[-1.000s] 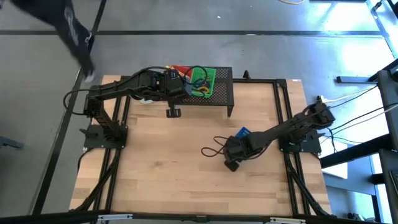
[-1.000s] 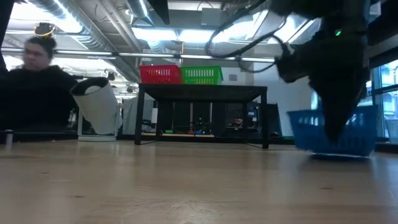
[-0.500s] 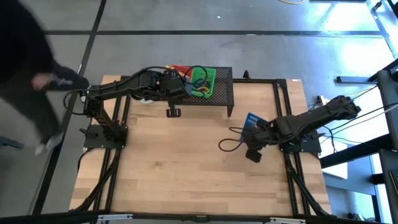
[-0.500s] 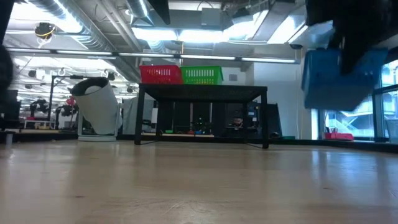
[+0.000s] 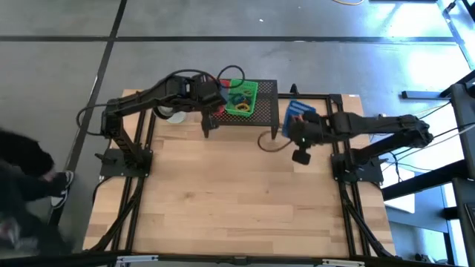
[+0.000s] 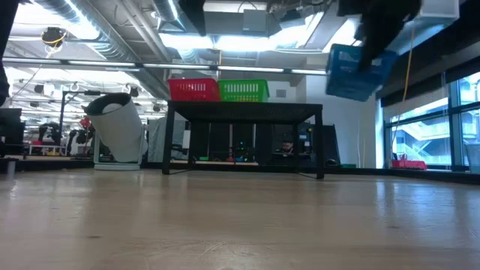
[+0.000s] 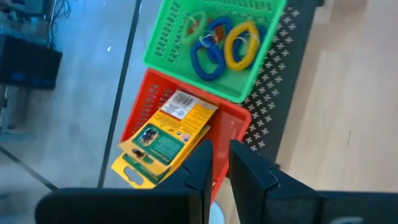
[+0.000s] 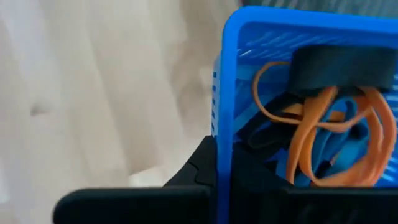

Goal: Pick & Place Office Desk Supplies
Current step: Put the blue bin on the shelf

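- The right gripper (image 8: pixel 217 168) is pinching the rim of the blue bin (image 8: pixel 292 81), holding it off the table beside the black shelf (image 5: pixel 263 111).
- Orange bands (image 8: pixel 323 143) and blue ones are lying in the bin just past the jaws.
- The left gripper (image 7: pixel 214 165) is hovering with jaws slightly spread over the red bin (image 7: pixel 233 121), where two yellow packets (image 7: pixel 165 137) are lying just ahead of the fingertips.
- Farther beyond, coiled loops (image 7: pixel 224 43) are sitting in the green bin (image 7: pixel 186 62).
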You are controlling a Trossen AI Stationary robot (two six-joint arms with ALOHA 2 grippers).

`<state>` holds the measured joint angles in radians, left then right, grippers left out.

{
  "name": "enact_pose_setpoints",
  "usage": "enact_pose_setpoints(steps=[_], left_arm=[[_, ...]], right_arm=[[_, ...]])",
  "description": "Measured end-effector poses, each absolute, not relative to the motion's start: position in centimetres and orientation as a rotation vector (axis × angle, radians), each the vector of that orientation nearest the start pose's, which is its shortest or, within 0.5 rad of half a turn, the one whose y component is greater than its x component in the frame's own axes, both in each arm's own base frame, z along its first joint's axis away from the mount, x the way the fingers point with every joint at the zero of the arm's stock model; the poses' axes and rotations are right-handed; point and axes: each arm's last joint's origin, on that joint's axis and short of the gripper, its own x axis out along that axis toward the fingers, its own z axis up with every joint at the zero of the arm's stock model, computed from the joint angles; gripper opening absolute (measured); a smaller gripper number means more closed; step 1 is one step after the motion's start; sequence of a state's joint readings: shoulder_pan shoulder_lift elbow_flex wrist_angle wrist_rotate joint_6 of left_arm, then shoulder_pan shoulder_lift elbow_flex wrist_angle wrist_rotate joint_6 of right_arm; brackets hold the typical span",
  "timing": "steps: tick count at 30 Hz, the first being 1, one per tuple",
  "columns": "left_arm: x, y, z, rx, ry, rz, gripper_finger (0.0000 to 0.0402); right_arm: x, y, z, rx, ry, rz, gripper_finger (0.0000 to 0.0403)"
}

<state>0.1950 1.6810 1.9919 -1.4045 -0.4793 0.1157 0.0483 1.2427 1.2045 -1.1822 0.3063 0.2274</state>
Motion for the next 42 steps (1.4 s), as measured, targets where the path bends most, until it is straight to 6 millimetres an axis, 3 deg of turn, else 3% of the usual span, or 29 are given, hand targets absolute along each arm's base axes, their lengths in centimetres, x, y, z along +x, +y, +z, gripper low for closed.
enact_pose_setpoints(steps=[8, 18, 26, 42], left_arm=[[29.7, 7.8, 41.5, 0.197, 1.127, 0.589, 0.0043], [29.7, 7.8, 41.5, 0.186, 1.123, 0.595, 0.0043], [29.6, 7.8, 41.5, 0.194, 1.122, 0.616, 0.0042], [29.6, 7.8, 41.5, 0.198, 1.122, 0.623, 0.0042]], right_arm=[[23.7, -4.2, 32.2, -0.156, 1.005, -0.261, 0.0], [26.5, -8.0, 28.9, -0.147, 1.144, -0.238, 0.0001], [28.4, -9.6, 31.3, -0.114, 1.087, -0.202, 0.0004], [29.8, -11.2, 30.2, -0.12, 1.09, -0.182, 0.0006]])
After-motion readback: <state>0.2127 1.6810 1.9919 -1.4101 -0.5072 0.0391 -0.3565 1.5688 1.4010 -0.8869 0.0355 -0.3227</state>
